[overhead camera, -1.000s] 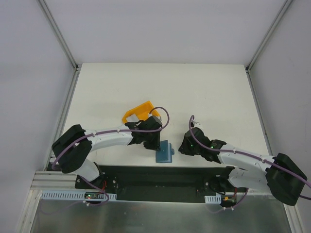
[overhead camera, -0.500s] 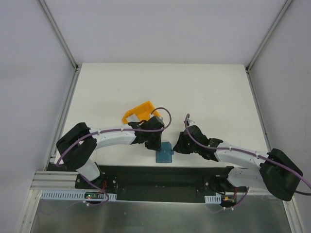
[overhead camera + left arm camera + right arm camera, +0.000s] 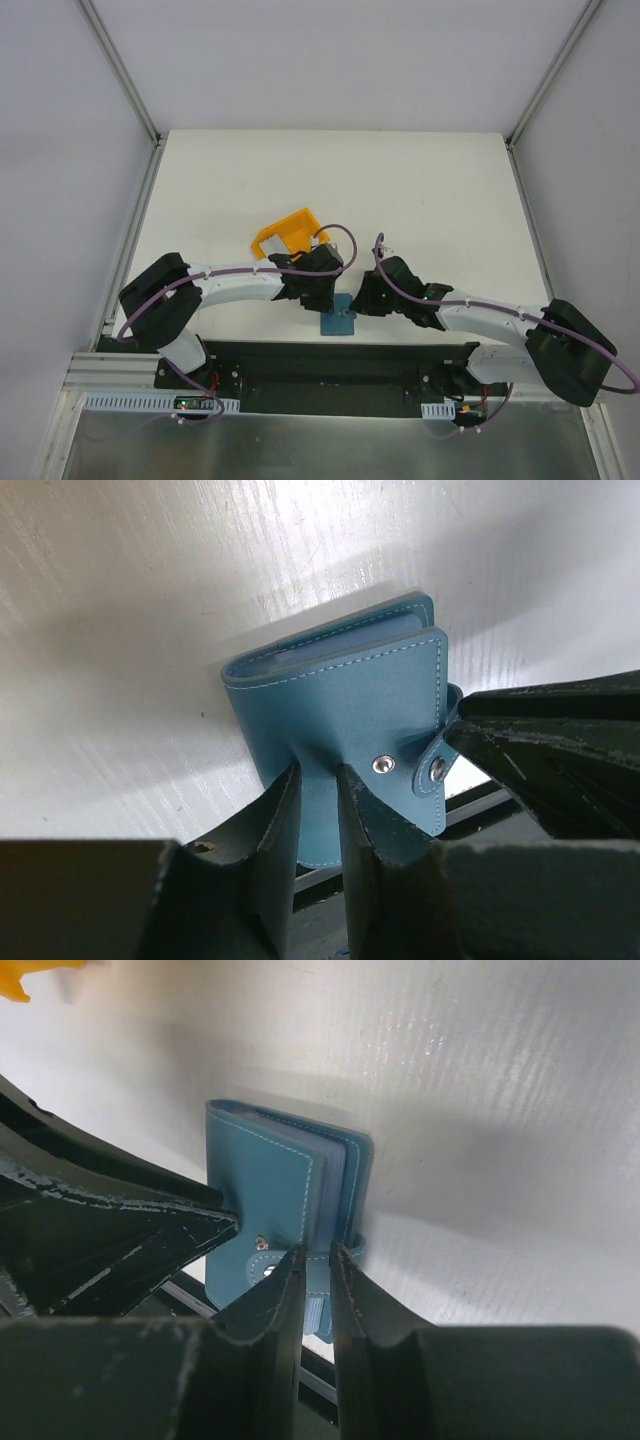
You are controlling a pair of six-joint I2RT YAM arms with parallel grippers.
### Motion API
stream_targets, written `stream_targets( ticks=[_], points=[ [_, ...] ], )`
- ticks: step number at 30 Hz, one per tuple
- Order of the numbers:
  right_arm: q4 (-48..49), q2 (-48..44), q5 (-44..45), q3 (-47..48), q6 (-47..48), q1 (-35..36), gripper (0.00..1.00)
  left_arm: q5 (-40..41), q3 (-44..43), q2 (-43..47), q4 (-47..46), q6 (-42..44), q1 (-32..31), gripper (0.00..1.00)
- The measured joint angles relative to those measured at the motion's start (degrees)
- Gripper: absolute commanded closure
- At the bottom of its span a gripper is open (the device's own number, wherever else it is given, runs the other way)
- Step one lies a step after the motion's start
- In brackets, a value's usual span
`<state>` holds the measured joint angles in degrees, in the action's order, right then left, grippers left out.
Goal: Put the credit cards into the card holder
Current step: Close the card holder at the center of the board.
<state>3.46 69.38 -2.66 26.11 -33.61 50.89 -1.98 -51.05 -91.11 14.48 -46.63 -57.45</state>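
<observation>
First, the overhead view. Your card holder (image 3: 338, 320) lies closed on the white tabletop (image 3: 420, 200), at its near edge, between the two arms. The left claw (image 3: 322, 296) meets it from the left and the right claw (image 3: 360, 302) from the right. A yellow bin (image 3: 287, 230) sits just behind the left wrist. No loose credit cards can be made out from here.

Left wrist view. The card holder (image 3: 340, 700) lies flat, cover up. One metal stud shows on the cover and another on the snap tab (image 3: 432, 770) beside it, so the snap looks undone. Your left claw (image 3: 318, 770) has its jaws close together over the near part of the cover, with blue showing in the slit. Pinching or only pressing: cannot tell. The right claw's dark tip touches the tab.

Right wrist view. The right claw (image 3: 318, 1252) has its jaws nearly together with the tab strap in the gap. Grasping or merely straddling: cannot tell. Pale sleeves show stacked at the open edge.

Handling, as a judgement. The holder looks light, soft and leather-like. It will likely flex, and slide on the smooth tabletop if you pull from one side only. Pin the lower half with one claw, then take the cover at its free edge by the tab and fold it back. Keep off the sleeves, which look thin and easily creased.
</observation>
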Motion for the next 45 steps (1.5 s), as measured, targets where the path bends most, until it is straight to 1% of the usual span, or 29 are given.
stream_targets(
  ticks=[9,14,19,32,45],
  points=[
    [1.03,2.71,0.72,1.57,-0.66,3.21,0.84,1.60,-0.61,-0.76,0.83,-1.84,-0.76,0.80],
    [1.40,3.13,1.81,1.66,-1.64,3.87,0.84,2.51,-0.66,-0.81,1.03,-3.56,-1.14,0.78],
    [0.48,1.70,3.43,1.66,-1.75,4.09,0.84,2.58,-0.68,-0.81,1.03,-3.80,-1.14,0.78],
    [-4.11,-3.23,4.00,1.64,-1.70,4.09,0.86,2.64,-0.68,-0.87,1.11,-4.85,-1.14,0.77],
    [-4.61,-2.32,3.39,1.64,-2.25,4.09,0.86,2.97,-1.03,-1.16,1.31,-4.83,-1.51,0.78]
  ],
)
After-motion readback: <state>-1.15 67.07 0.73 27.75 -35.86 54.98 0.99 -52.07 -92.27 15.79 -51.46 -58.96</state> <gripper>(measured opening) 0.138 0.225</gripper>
